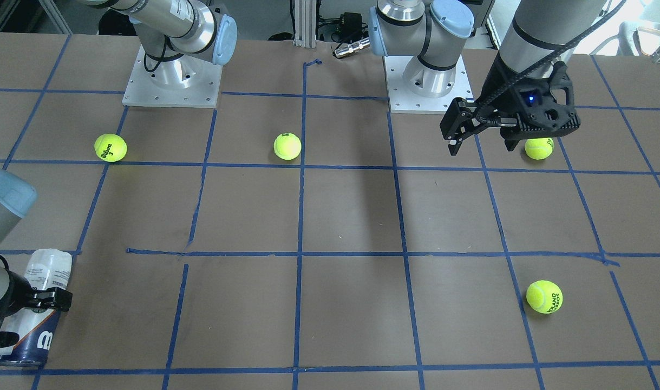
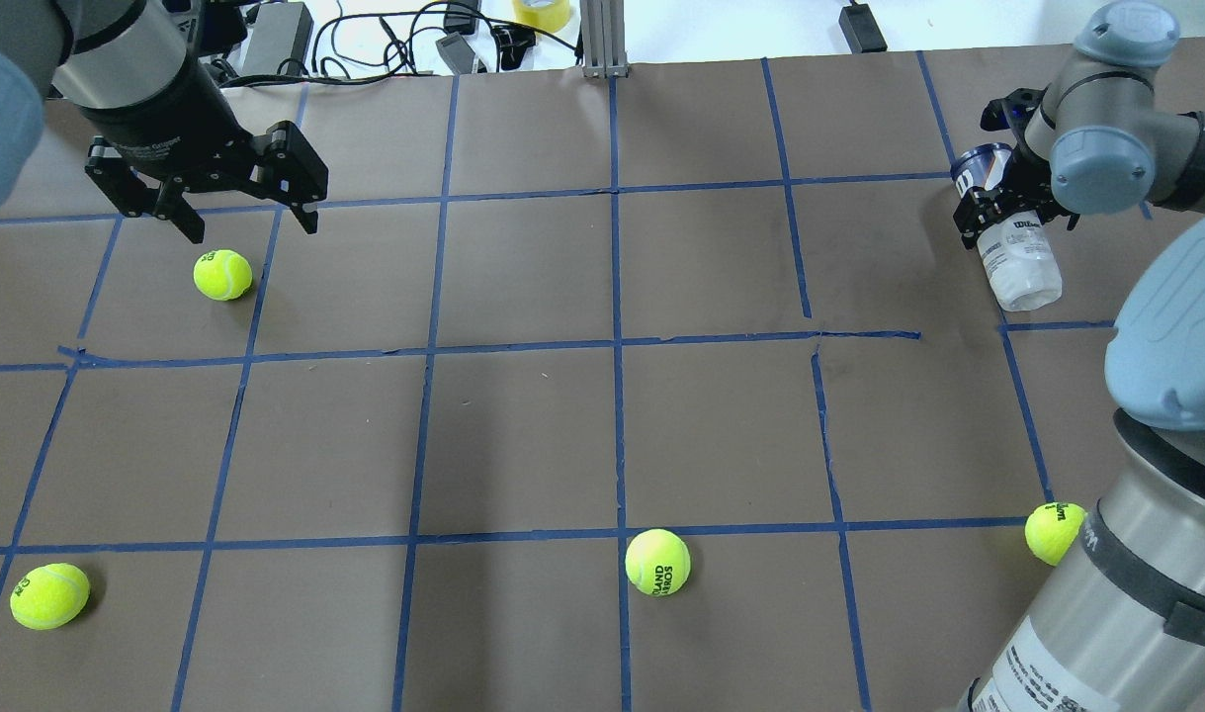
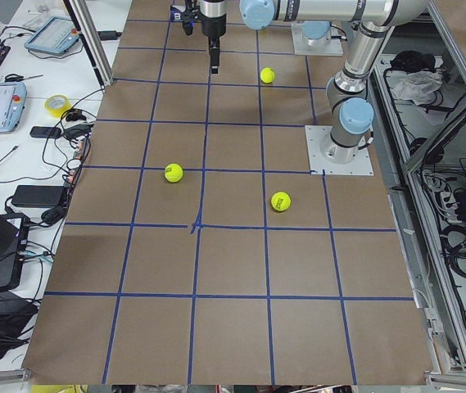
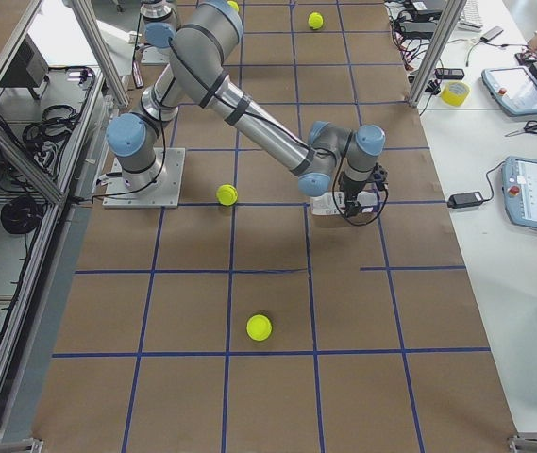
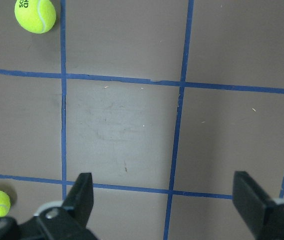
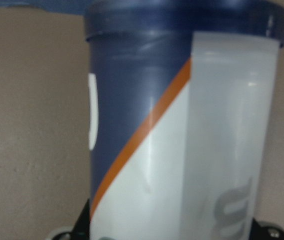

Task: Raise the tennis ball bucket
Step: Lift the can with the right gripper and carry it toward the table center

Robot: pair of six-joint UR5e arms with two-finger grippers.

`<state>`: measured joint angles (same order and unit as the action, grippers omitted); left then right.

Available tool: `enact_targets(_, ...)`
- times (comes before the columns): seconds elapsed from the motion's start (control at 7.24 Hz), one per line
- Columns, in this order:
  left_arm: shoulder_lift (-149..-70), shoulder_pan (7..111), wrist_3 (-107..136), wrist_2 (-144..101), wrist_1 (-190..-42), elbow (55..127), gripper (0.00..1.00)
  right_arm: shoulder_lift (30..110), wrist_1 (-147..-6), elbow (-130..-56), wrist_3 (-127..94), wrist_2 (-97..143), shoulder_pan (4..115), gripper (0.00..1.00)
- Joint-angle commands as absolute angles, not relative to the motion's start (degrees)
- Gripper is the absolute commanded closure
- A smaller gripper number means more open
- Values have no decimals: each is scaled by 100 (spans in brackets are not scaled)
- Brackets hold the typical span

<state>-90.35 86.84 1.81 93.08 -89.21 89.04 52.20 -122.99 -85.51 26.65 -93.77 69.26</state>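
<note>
We see the right pincer (image 2: 1007,210) closing around the middle of the tennis ball bucket (image 2: 1025,265), at the far corner of the tabletop (image 2: 612,435) on the robot's right side, so the grab is not done yet. The bucket is tipped over with its blue end pointing away from the robot. It is still on the tabletop, so we think the lifting is still to come. The left pincer (image 2: 251,225) is wide open and holds nothing, near a loose ball (image 2: 222,274).
</note>
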Motion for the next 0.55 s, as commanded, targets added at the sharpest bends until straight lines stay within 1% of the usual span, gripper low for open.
enact_targets(0.0,-9035,8684,176,9308,-8912,8912,0,5291,-12200,-8438,2663,-9448,6952,18)
enact_targets(0.28,-9053,8684,176,9308,-8912,8921,0,5501,-12138,-8429,2663,-9387,7153,18)
enact_targets(0.41,-9053,8684,176,9308,-8912,8921,0,5659,-11946,-8429,2559,-9378,7433,18)
